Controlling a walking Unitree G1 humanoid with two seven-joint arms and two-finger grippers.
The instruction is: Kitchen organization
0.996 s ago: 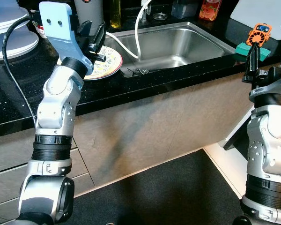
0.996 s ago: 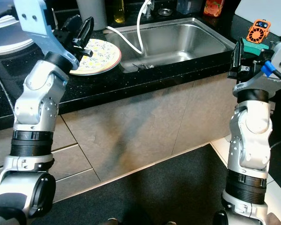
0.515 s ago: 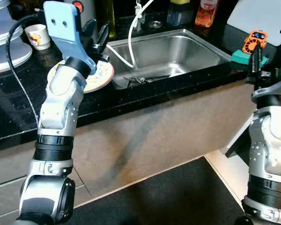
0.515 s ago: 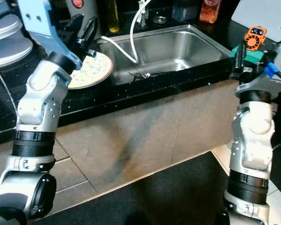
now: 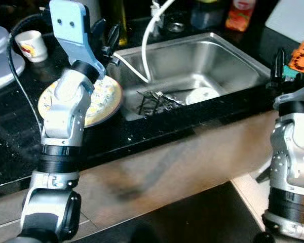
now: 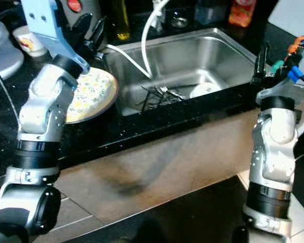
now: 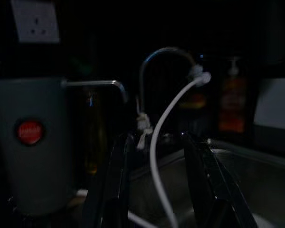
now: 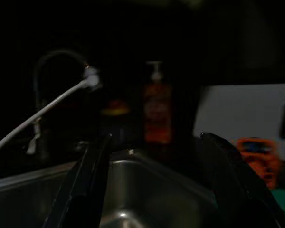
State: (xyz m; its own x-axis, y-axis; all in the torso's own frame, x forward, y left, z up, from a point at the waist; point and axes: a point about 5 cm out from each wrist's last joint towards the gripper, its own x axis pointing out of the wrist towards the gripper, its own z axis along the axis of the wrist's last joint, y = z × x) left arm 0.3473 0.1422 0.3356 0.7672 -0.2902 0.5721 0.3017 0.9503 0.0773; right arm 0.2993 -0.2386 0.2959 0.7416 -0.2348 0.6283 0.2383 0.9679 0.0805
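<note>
A yellow patterned plate (image 5: 102,99) lies on the black counter (image 5: 10,147) just left of the steel sink (image 5: 213,61). My left gripper (image 5: 105,34) is raised above the plate's far edge, near the sink's left corner. It is open, and the left wrist view shows nothing between its fingers (image 7: 115,190). Several pieces of cutlery (image 5: 154,101) and a white dish (image 5: 202,94) lie in the sink. A white hose (image 5: 148,45) hangs down into it. My right gripper (image 5: 279,66) stands upright at the counter's right end, open and empty, with its fingers (image 8: 83,185) wide apart.
A small cup (image 5: 29,43) stands at the back left. A grey appliance with a red button (image 7: 31,133), an oil bottle (image 6: 122,20) and an orange soap bottle (image 6: 238,12) line the back. An orange gadget (image 5: 301,55) sits by my right gripper.
The camera has moved closer, so the sink's cutlery and white dish now show. Both arms keep roughly the same raised pose, and both grippers are still open.
</note>
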